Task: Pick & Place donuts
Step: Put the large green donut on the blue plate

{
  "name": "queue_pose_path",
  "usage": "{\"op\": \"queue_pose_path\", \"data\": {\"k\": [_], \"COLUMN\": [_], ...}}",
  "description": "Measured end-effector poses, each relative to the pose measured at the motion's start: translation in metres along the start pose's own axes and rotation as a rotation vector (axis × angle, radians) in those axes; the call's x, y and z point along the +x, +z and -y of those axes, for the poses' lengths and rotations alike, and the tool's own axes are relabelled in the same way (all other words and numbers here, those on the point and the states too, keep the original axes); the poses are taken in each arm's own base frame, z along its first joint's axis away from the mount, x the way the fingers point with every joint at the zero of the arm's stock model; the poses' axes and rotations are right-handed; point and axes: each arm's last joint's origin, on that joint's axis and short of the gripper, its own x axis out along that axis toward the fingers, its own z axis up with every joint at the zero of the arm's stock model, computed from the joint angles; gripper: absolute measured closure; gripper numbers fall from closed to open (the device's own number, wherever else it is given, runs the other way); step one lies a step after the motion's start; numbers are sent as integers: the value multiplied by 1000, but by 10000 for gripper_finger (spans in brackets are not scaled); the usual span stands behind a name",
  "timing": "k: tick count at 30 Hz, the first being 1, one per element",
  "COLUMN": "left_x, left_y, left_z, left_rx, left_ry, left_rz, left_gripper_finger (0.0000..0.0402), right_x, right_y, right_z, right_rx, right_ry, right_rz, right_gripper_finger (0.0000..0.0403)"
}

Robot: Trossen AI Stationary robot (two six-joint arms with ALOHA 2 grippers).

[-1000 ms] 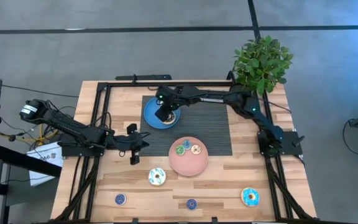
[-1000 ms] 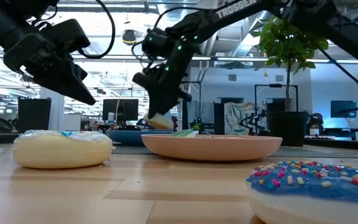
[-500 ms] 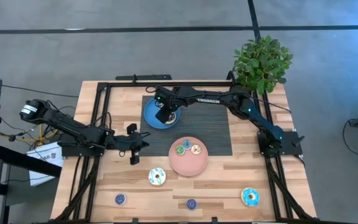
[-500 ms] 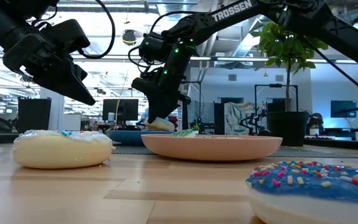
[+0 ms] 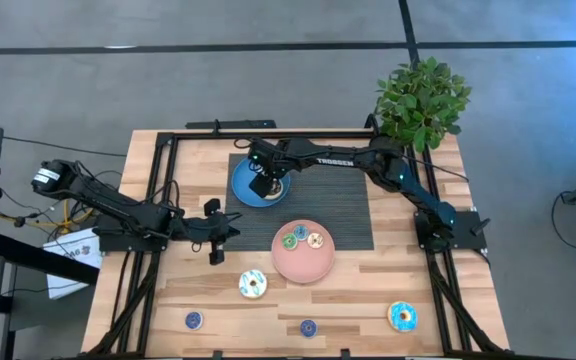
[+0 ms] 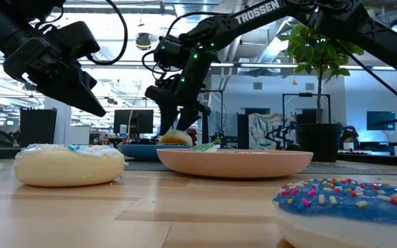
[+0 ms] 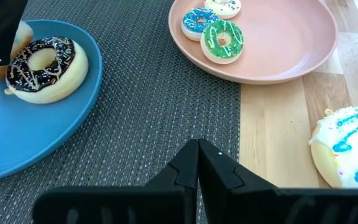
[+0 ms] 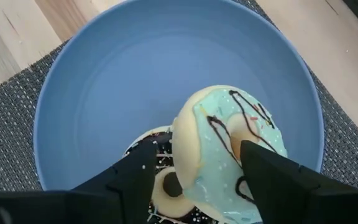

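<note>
My right gripper (image 8: 194,180) hangs open over the blue plate (image 8: 104,81), a finger on either side of a teal-iced donut with brown drizzle (image 8: 229,143). That donut rests tilted on the plate, leaning on a dark brown donut (image 7: 41,62). The low view shows the teal donut (image 6: 174,138) down on the plate under the fingers. My left gripper (image 7: 197,152) is shut and hovers above the mat, left of the pink plate (image 5: 303,265). The pink plate carries a green (image 5: 290,240), a blue (image 5: 300,232) and a white donut (image 5: 315,240). My right gripper comes from above, pointing down, with the teal donut's rim (image 8: 253,134) between its fingers. One finger (image 8: 272,180) overlaps the rim. Bare space shows beside the other finger (image 8: 135,180). Whether either finger touches the donut, I cannot tell.
A large white donut with blue stripes (image 5: 253,284) and a large blue sprinkled donut (image 5: 402,316) lie on the wood near the near edge, with two small blue donuts (image 5: 195,320) (image 5: 308,327). A potted plant (image 5: 423,100) stands at the far right corner. A dark mat (image 5: 343,205) lies under both plates.
The right gripper has gone down a little over the blue plate. The teal donut, which hung tilted below the fingers just above the plate, now sits on the plate beside the dark brown donut.
</note>
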Motion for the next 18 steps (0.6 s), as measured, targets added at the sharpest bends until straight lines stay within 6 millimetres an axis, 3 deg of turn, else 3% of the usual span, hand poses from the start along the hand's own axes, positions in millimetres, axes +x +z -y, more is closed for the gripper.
{"op": "queue_pose_path", "data": {"k": [18], "left_x": [0], "left_y": [0], "left_z": [0], "left_rx": [0], "left_ry": [0], "left_rz": [0], "left_gripper_finger": [400], "right_x": [-14], "right_y": [2], "right_z": [7], "right_rx": [16], "right_ry": [-4], "right_rz": [-11], "right_gripper_finger": [164]}}
